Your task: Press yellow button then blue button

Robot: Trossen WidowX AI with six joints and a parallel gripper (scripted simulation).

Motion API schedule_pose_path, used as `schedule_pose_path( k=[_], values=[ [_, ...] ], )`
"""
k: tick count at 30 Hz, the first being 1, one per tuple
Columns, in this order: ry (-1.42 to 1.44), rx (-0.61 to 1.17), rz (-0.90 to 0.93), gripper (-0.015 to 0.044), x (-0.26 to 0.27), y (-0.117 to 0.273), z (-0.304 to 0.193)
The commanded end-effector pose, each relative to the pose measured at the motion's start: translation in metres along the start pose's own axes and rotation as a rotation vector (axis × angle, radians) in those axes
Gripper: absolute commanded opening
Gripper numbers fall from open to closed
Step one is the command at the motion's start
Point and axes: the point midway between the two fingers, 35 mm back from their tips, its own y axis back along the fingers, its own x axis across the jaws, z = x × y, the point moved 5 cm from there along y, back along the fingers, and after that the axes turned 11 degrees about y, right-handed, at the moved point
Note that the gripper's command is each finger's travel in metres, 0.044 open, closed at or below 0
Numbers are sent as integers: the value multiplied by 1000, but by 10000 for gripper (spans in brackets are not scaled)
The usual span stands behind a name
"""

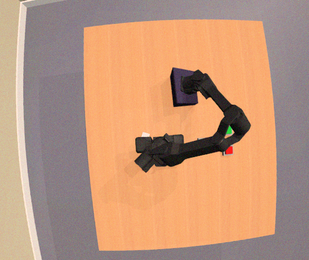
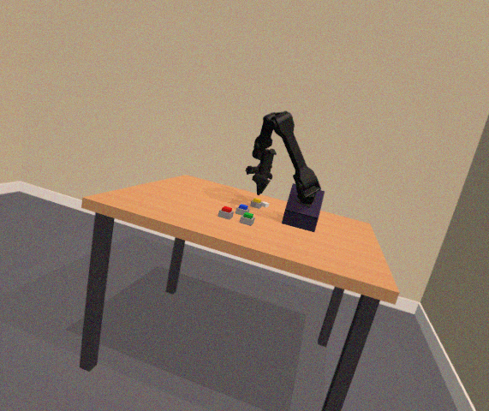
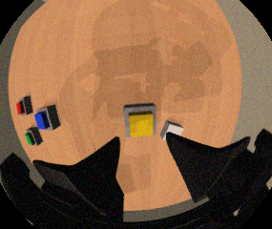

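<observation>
the gripper (image 2: 260,191) hangs point-down above the yellow button (image 3: 141,122), not touching it; in the wrist view the button sits just ahead of the gap between the two fingers. the jaws stand about half apart with nothing between them. a small white block (image 3: 172,130) lies just beside the yellow button. the blue button (image 2: 242,206) sits near, on the table (image 2: 182,207).

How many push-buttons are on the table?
4: yellow button directly ahead of the tool, beside a white block; blue, red and green clustered apart. None appear hidden.
</observation>
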Motion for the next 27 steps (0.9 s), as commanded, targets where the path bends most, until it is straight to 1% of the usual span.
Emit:
schedule_pose_path(
  k=[1,2,3,12,27],
  values=[
    [-5,-12,-2,59,-1,-1,1],
    [-5,-12,-2,32,-1,-1,1],
    [-5,-12,-2,20,-1,-1,1],
    [-5,-12,-2,20,-1,-2,1],
    [-5,-13,-1,20,-1,-26,2]
  ],
)
